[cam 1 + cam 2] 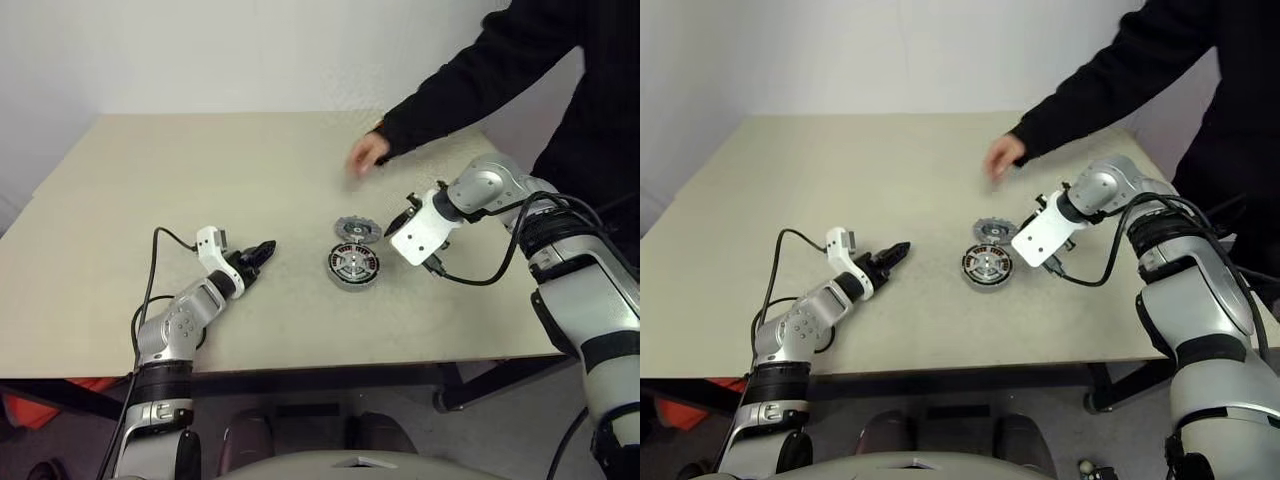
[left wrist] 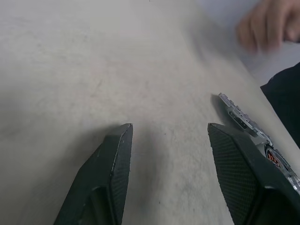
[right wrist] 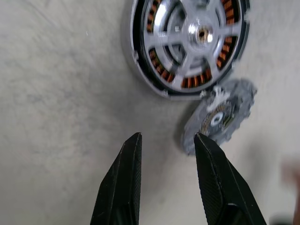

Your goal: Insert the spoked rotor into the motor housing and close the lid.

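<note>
Silver arms, black ribbed fingers (image 2: 243, 173)

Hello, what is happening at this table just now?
A humanoid robot is assembling a small motor. The spoked rotor already sits inside the motor housing. The lid lies on the table just beside the housing, not yet fitted. The right hand hangs open above the lid; the left hand waits open and empty. A person's hand hovers over the far side.
</note>
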`<state>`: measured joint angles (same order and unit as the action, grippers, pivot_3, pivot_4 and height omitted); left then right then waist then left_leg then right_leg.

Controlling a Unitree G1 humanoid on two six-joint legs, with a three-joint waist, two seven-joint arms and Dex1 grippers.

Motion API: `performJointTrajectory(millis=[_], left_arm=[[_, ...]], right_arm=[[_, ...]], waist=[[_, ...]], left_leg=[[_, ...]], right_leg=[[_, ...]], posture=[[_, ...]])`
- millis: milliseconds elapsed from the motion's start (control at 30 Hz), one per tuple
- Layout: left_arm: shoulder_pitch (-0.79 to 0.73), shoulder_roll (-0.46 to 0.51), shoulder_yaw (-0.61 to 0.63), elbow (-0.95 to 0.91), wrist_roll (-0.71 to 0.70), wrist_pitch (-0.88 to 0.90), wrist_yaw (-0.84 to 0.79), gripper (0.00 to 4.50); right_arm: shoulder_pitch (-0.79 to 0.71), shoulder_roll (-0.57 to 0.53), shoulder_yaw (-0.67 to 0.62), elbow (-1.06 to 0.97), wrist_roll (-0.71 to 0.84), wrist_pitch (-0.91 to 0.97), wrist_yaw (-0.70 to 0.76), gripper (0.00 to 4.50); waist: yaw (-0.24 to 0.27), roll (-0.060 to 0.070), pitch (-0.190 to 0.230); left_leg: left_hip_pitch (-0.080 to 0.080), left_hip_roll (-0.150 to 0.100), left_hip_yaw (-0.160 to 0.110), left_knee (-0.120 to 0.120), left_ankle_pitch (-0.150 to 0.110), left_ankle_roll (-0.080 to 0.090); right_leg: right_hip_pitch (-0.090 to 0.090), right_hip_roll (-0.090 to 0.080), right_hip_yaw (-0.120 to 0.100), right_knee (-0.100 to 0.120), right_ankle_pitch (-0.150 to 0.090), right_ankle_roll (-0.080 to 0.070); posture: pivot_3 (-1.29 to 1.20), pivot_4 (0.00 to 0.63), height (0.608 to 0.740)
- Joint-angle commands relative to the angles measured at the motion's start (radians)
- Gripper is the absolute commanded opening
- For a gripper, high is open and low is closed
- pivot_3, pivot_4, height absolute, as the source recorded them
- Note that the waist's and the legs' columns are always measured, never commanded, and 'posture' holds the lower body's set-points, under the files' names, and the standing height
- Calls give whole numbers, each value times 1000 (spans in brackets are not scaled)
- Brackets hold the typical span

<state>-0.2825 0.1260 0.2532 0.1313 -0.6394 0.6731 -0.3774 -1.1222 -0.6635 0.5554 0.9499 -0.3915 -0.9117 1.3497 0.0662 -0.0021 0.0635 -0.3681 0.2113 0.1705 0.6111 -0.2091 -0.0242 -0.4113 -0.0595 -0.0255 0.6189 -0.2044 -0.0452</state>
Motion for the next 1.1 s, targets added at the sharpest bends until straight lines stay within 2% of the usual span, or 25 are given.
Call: performJointTrajectory(millis=[33, 700, 933, 1100], left_arm=[[-1, 1, 7, -38, -6, -13, 5, 2718], [-10, 23, 12, -24, -3, -15, -1, 2718], [-13, 41, 26, -14, -5, -21, -5, 2718], [-15, 37, 23, -12, -2, -26, -2, 2718]], right_arm=[[-27, -3, -19, -2, 22, -9, 3, 1923], [15, 13, -50, -81, 92, 60, 12, 1923], [92, 29, -68, -280, 219, 158, 91, 1923], [152, 54, -62, -436, 249, 247, 81, 1923]], waist=[[0, 0, 0], [0, 0, 0], [1, 0, 0], [2, 0, 0]], left_leg=[[0, 0, 0, 1, 0, 0], [1, 0, 0, 2, 0, 0], [0, 0, 0, 2, 0, 0], [0, 0, 0, 2, 0, 0]], right_leg=[[0, 0, 0, 1, 0, 0], [0, 0, 1, 3, 0, 0], [-1, 0, 1, 3, 0, 0], [-1, 0, 1, 4, 0, 0]], posture=[[0, 0, 740], [0, 0, 740], [0, 0, 740], [0, 0, 740]])
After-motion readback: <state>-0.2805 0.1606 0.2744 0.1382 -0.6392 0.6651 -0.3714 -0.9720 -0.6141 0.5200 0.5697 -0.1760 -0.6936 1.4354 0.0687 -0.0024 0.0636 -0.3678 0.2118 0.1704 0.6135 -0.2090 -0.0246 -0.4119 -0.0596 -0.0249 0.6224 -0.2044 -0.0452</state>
